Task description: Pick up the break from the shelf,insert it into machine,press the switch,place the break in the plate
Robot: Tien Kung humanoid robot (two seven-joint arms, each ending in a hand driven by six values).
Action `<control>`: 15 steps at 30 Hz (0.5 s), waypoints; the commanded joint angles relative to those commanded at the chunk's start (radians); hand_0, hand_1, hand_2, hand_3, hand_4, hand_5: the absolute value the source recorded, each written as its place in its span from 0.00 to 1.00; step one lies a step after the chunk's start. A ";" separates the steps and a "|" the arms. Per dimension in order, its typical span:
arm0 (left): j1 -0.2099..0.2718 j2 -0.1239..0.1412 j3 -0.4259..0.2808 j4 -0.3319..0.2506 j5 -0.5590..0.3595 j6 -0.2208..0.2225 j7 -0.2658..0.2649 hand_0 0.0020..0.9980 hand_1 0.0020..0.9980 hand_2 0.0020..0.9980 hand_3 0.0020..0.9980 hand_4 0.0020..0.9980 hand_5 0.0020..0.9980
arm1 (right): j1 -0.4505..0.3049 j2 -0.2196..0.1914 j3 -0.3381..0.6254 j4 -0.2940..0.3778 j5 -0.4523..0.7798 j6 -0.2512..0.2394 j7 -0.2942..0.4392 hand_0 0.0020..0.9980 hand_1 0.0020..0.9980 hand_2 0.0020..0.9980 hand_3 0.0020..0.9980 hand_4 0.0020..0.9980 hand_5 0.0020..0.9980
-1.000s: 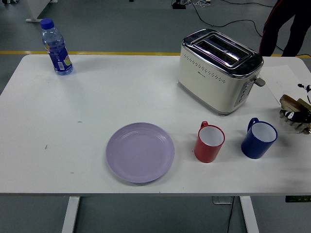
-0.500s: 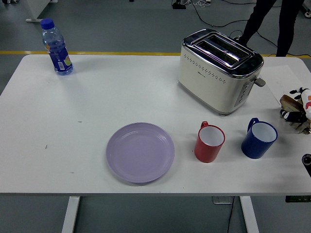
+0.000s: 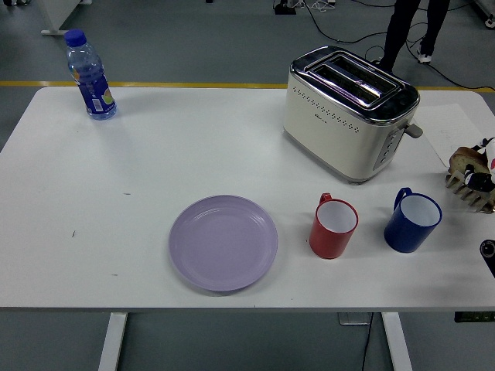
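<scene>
Standing toward the upper right of the frame, a cream and chrome toaster point(image 3: 349, 114), two slots open on top, lever knob sticking out at its right end. Below it and slightly left, a red mug point(image 3: 333, 226), upright, white inside, handle pointing to the top. Just right of that, apart from it, a blue mug point(image 3: 412, 221), also upright and white inside, handle at its upper left. Lying in the lower middle of the frame, a lavender plate point(image 3: 223, 242), bare, well left of the red mug. Far off in the upper left corner of the white table point(image 3: 155, 154), a clear water bottle point(image 3: 89, 76) with a blue cap and blue label, upright. At the right edge, level with the gap between toaster and blue mug, a wooden rack point(image 3: 469, 189) with pegs, partly cut off by the frame edge. Resting on top of it, a slice of bread point(image 3: 465, 161), brown crust showing. Reaching in over the rack from the right edge, the right hand point(image 3: 485, 166), only a sliver of white and black in view, touching or just beside the bread; cannot tell how far the fingers are closed or whether anything is held. Lower at the right edge, a small black part of the arm. At the top right, beyond the table, a person's dark-trousered legs point(image 3: 410, 27) on the grey floor, cables nearby
</scene>
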 joint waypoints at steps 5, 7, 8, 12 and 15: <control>-0.001 0.000 0.000 0.000 -0.001 0.000 0.000 0.68 0.70 0.68 0.56 0.29 0.87 | 0.003 -0.004 -0.001 0.000 -0.015 -0.012 0.001 0.33 0.41 0.47 0.53 0.48 0.02; -0.001 0.000 0.000 0.000 0.000 0.000 0.001 0.68 0.70 0.68 0.56 0.29 0.87 | 0.005 -0.006 -0.001 0.001 -0.020 -0.017 0.003 0.33 0.41 0.47 0.53 0.48 0.02; -0.001 0.000 -0.001 0.000 0.001 0.000 0.001 0.68 0.70 0.68 0.56 0.29 0.87 | 0.005 -0.008 -0.001 0.003 -0.022 -0.019 0.004 0.33 0.41 0.47 0.53 0.48 0.02; -0.002 0.001 -0.001 0.000 0.000 0.000 0.000 0.68 0.70 0.68 0.56 0.29 0.87 | 0.008 -0.023 0.005 0.021 -0.028 -0.037 0.009 0.30 0.40 0.46 0.52 0.44 0.00; -0.003 0.002 -0.005 0.000 0.005 0.000 0.001 0.68 0.70 0.68 0.56 0.29 0.87 | 0.009 -0.035 0.009 0.038 -0.026 -0.044 0.012 0.30 0.40 0.46 0.52 0.44 0.00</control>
